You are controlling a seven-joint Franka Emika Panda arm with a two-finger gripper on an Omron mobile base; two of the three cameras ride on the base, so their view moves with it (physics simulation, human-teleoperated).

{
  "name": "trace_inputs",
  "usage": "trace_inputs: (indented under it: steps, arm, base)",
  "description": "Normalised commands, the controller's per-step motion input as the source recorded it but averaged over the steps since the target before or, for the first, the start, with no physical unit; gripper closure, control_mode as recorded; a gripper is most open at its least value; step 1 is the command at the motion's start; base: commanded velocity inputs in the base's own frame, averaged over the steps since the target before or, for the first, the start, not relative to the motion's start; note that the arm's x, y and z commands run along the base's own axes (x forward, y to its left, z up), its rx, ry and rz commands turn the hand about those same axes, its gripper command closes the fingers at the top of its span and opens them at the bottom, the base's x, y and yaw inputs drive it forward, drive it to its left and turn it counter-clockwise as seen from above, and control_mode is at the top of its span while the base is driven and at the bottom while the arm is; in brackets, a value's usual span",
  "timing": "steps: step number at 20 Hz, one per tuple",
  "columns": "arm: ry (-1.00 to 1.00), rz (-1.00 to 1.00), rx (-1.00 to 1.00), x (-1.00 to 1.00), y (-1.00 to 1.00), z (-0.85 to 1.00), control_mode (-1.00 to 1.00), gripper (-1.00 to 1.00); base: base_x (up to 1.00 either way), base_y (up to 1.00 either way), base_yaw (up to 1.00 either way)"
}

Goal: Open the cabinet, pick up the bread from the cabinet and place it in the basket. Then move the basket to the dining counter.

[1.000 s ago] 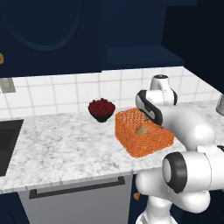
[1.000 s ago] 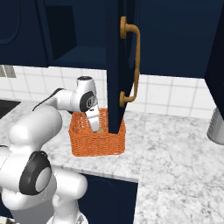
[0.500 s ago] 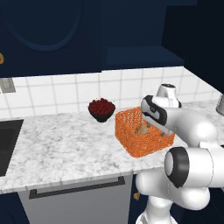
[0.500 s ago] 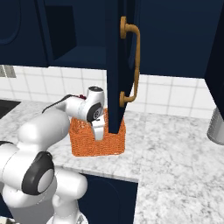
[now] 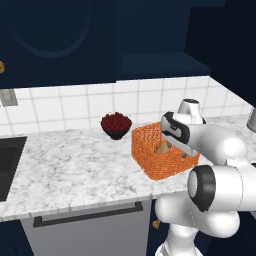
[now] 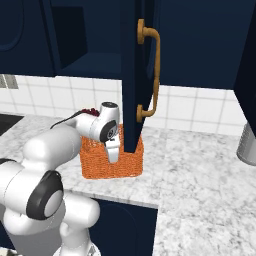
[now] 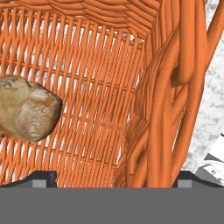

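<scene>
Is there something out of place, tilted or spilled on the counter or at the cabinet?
Nothing is spilled. The basket stands upright with the bread inside. The only notable thing is the cabinet door, which stands open over the counter and juts out just above the basket.

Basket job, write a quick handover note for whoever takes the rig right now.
Gripper: jaws open, holding nothing, down at the basket, astride its wall in the hand view.
Bread: lying inside the basket, not gripped.
Basket: on the marble worktop, beside the bowl of berries.
Cabinet door: open, hanging over the basket.
Done: cabinet opened, bread in basket.
Left: grip the basket and carry it to the dining counter.
</scene>
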Motion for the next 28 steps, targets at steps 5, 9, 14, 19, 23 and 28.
trace_inputs:
  steps: [5,9,14,19,23,28]
  arm:
    - [0.01,0.0,0.0,0.0,0.12,-0.38,-1.0,1.0]
    - [0.01,0.0,0.0,0.0,0.04,-0.12,-1.0,1.0]
    - [0.0,0.0,0.0,-0.01,0.02,0.02,-1.0,1.0]
    - [-0.02,0.02,0.0,-0.06,0.12,0.29,-1.0,1.0]
    - [-0.06,0.04,0.0,-0.06,0.03,0.46,-1.0,1.0]
    - [-0.22,0.03,-0.02,-0.23,0.18,0.68,-1.0,1.0]
  base:
    - [0.0,0.0,0.0]
    - [0.0,0.0,0.0]
    - [0.0,0.0,0.0]
    - [0.0,0.0,0.0]
    - [0.0,0.0,0.0]
    - [0.0,0.0,0.0]
